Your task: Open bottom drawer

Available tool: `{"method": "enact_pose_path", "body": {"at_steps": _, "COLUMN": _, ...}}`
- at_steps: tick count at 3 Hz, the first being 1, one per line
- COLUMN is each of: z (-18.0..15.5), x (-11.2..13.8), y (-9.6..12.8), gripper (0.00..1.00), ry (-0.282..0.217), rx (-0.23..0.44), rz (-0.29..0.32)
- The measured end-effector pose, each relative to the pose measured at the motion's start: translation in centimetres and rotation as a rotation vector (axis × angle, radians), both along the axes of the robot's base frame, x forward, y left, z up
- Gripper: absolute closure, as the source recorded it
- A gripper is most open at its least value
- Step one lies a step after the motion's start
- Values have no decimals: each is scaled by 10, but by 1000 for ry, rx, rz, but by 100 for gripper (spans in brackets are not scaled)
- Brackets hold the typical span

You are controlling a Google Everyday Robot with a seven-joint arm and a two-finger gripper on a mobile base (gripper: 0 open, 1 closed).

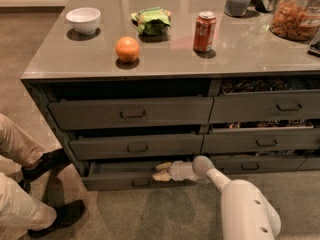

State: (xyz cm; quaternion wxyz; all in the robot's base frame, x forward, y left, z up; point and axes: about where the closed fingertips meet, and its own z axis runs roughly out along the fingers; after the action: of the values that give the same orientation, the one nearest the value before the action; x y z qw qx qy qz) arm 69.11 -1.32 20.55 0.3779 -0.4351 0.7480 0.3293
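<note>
The bottom drawer (115,180) sits low in the frame, left of centre. It is the lowest and shallowest front in the left-hand stack of a dark grey-brown cabinet. It stands pulled out a little beyond the drawers above it, showing a dark strip of its inside, and a small rectangular pull handle (141,182) sits on its front.

The tool (161,171) is at the right end of this drawer's front, just above and to the right of the handle. Its two pale fingers (164,166) are closed on the edge of the drawer's front. The white arm (220,181) runs from the tool down towards the lower right corner.

Above are the middle drawer (135,146) and the top drawer (130,113). To the right is a second stack, whose low drawer (250,164) is beside the arm.

On the grey surface (75,59) along the top of the frame stand a white bowl (83,20), an orange (127,49), a green packet (151,20), a red can (204,31) and, at far right, a jar of snacks (295,16).

At lower left, a person's legs (20,204) in light trousers and dark shoes (47,164) rest on the carpet.
</note>
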Motion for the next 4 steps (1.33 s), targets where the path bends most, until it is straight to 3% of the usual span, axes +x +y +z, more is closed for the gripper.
{"method": "enact_pose_path", "body": {"at_steps": 2, "z": 2, "x": -25, "y": -11, "gripper": 100, "ry": -50, "rx": -29, "rz": 18}}
{"method": "enact_pose_path", "body": {"at_steps": 3, "z": 1, "x": -30, "y": -14, "gripper": 87, "ry": -62, "rx": -43, "rz": 23}}
{"method": "enact_pose_path", "body": {"at_steps": 4, "z": 3, "x": -30, "y": -12, "gripper": 64, "ry": -62, "rx": -43, "rz": 23}}
